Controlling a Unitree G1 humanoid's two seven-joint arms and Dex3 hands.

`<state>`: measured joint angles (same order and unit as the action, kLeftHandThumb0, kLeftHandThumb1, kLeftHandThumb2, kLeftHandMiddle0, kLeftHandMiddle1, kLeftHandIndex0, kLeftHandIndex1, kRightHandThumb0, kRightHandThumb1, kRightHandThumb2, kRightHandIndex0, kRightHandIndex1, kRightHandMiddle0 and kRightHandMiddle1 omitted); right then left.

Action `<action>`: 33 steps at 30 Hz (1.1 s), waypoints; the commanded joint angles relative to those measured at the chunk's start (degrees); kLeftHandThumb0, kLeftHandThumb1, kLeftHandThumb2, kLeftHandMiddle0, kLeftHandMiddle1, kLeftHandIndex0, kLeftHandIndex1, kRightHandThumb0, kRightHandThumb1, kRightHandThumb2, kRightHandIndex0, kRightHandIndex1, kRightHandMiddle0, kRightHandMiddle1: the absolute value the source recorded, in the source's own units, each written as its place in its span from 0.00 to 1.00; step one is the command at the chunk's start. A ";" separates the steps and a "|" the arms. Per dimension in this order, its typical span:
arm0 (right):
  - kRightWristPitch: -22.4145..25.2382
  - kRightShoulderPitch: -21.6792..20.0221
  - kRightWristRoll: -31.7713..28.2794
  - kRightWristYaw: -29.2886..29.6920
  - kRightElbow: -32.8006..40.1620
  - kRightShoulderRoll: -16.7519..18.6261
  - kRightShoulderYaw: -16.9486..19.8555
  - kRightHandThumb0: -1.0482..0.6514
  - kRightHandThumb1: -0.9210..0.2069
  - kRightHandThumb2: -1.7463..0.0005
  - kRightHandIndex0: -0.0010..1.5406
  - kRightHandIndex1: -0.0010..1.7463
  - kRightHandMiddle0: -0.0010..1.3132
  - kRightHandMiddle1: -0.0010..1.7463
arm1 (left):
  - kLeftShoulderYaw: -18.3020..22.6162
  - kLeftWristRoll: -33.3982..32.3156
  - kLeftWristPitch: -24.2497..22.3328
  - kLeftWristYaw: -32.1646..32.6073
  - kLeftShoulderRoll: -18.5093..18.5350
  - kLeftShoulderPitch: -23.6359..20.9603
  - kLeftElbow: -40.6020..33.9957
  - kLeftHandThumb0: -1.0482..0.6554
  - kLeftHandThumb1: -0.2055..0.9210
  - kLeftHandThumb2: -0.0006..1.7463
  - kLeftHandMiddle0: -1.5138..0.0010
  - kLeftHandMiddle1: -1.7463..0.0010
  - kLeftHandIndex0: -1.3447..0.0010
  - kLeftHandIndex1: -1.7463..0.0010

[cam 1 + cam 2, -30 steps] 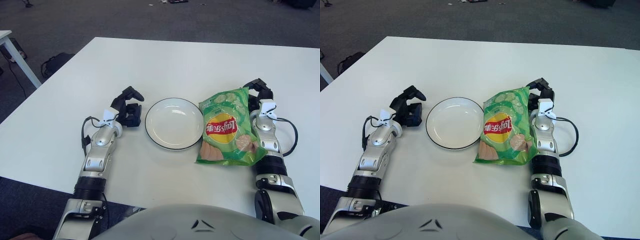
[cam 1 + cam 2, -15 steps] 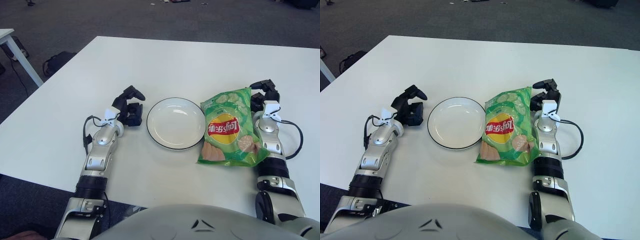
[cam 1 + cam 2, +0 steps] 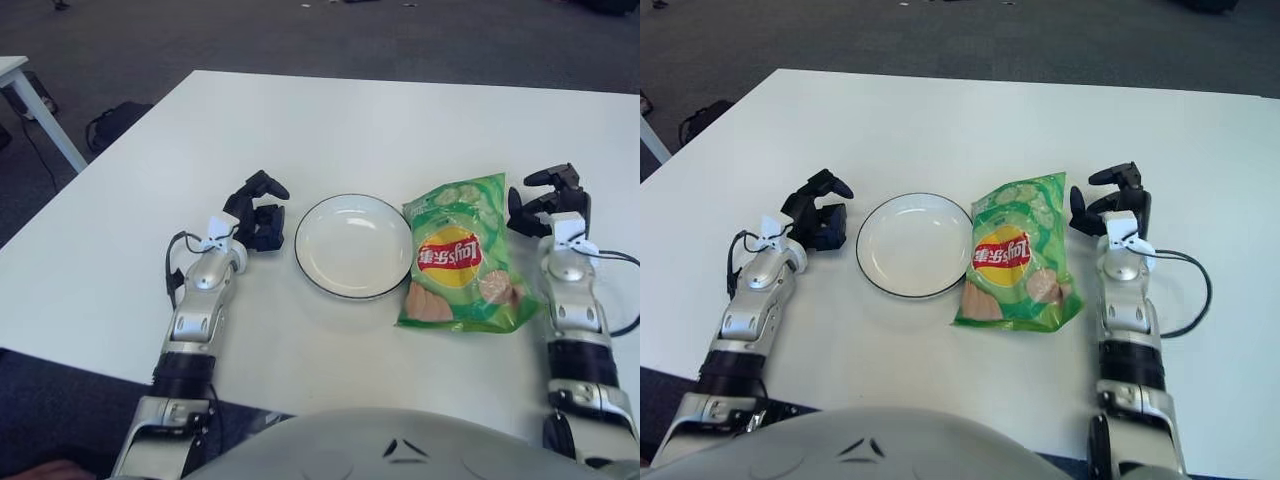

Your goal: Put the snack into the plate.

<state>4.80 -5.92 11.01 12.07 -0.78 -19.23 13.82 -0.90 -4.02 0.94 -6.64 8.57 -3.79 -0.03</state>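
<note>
closest to us, at the bottom edge, we see the rounded grey top of the robot's body (image 3: 400, 445). from it both silver forearms reach forward over the flat white surface (image 3: 380, 120).

the green, crinkled plastic snack bag with a red and yellow logo (image 3: 460, 256) lies flat on the surface, just right of the round white plate with a thin dark rim (image 3: 353, 246). the bag's left edge sits close beside the plate's rim, perhaps just touching it, and the plate holds nothing.

our right hand (image 3: 548, 200) shows just beside the bag's upper right corner, apart from it by a narrow strip of surface; its black fingers (image 3: 1115, 176) are spread loosely and hold nothing.

our left hand (image 3: 258, 212) shows on the left of the plate, near its rim but not touching it, its dark fingers curled inward around nothing.

past the far edge of the surface lies dark grey carpet (image 3: 250, 35), and a white table leg (image 3: 35, 115) slants at the left.
</note>
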 commanded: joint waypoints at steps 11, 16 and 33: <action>-5.13 7.10 0.26 -25.14 8.73 -21.41 2.36 0.22 0.31 0.55 0.01 0.82 0.01 0.82 | -0.98 0.72 -4.30 1.32 -2.25 5.76 3.34 0.35 0.53 0.70 0.19 0.00 0.59 0.00; -7.26 7.60 0.36 -26.94 8.85 -22.89 2.55 0.17 0.29 0.58 0.00 0.77 0.00 0.76 | -1.00 0.44 -3.66 1.01 -2.11 5.83 3.67 0.35 0.53 0.70 0.19 0.00 0.59 0.00; -15.79 9.57 4.46 -30.20 9.75 -26.71 3.38 0.04 0.16 0.73 0.00 0.07 0.00 0.19 | -1.00 0.81 -2.67 1.47 -2.14 5.63 4.46 0.35 0.53 0.70 0.19 0.00 0.59 0.00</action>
<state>-9.18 3.47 14.17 -18.56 8.08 -44.54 16.61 -0.75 -4.01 0.24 -5.48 8.37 -2.83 0.50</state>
